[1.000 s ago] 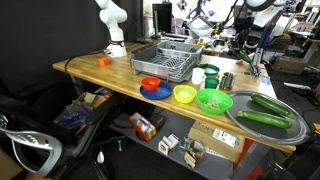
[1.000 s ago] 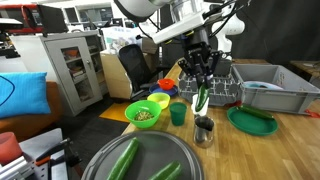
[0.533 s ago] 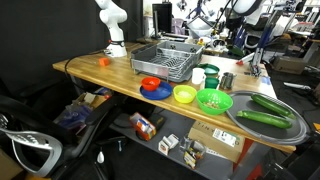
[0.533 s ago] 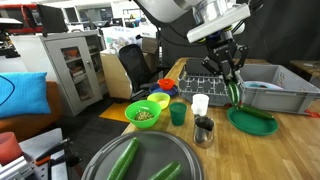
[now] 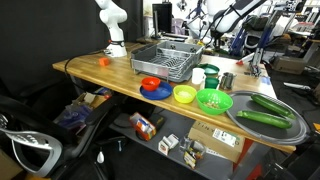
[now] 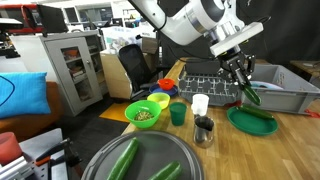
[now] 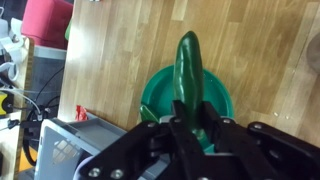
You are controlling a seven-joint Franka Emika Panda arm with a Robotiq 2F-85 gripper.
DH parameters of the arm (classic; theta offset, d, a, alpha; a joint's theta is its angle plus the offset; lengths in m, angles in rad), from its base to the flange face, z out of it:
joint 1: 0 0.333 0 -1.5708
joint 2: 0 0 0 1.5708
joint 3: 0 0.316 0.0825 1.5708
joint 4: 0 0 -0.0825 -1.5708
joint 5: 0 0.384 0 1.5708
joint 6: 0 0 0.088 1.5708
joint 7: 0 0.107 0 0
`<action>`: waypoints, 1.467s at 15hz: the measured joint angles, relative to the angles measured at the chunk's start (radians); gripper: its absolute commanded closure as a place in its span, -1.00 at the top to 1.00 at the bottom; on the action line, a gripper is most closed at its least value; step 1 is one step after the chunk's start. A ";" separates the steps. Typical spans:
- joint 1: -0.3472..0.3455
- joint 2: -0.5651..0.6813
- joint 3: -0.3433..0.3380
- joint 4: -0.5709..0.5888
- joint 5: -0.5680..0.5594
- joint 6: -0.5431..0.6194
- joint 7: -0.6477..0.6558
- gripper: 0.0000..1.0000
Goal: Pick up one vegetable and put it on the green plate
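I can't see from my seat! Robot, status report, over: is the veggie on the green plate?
Jaws shut on the cucumber. Cucumber hanging over the green plate, not set down. Another cucumber already lies on the plate.

A wooden desk [image 6: 290,150] lies beneath the claw [image 6: 246,86], a black curtain [image 6: 292,30] behind it, a white cabinet [image 6: 70,65] well apart.

On green plate [image 6: 252,121]: another cucumber, below held cucumber [image 6: 248,96]. Grey bin [image 6: 285,90] just behind — blocks far side. White cup [image 6: 200,104], dark cup [image 6: 204,130] near opposite edge — wood gap between.
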 measured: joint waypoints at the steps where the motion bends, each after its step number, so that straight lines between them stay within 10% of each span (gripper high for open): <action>1: 0.007 0.029 0.000 0.031 -0.013 0.000 -0.013 -0.88; 19: 0.033 0.371 -0.016 0.335 -0.130 0.000 -0.304 -0.85; 21: 0.034 0.383 -0.018 0.354 -0.134 0.000 -0.320 -0.02; 22: 0.034 0.389 -0.018 0.362 -0.135 0.000 -0.327 0.02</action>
